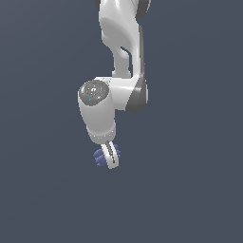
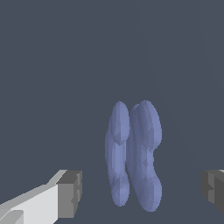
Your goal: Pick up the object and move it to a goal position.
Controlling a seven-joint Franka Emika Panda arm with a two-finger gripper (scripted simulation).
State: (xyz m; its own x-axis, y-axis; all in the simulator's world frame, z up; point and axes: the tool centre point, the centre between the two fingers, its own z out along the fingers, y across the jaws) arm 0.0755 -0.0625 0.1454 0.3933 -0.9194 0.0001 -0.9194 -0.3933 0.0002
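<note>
The object [image 1: 99, 157] is a small blue-purple lumpy blob on the dark grey floor, partly hidden behind a white finger in the exterior view. In the wrist view the object [image 2: 135, 153] shows as two long rounded lobes side by side. My gripper [image 1: 110, 159] is above it and open. Its grey pads [image 2: 70, 192] stand wide on both sides of the blob, with a clear gap on each side, and the blob sits about midway between the pads. Nothing is gripped.
The white arm [image 1: 121, 57] comes down from the top of the exterior view. Plain dark grey floor [image 1: 190, 190] lies all around, with no other object or goal marker showing.
</note>
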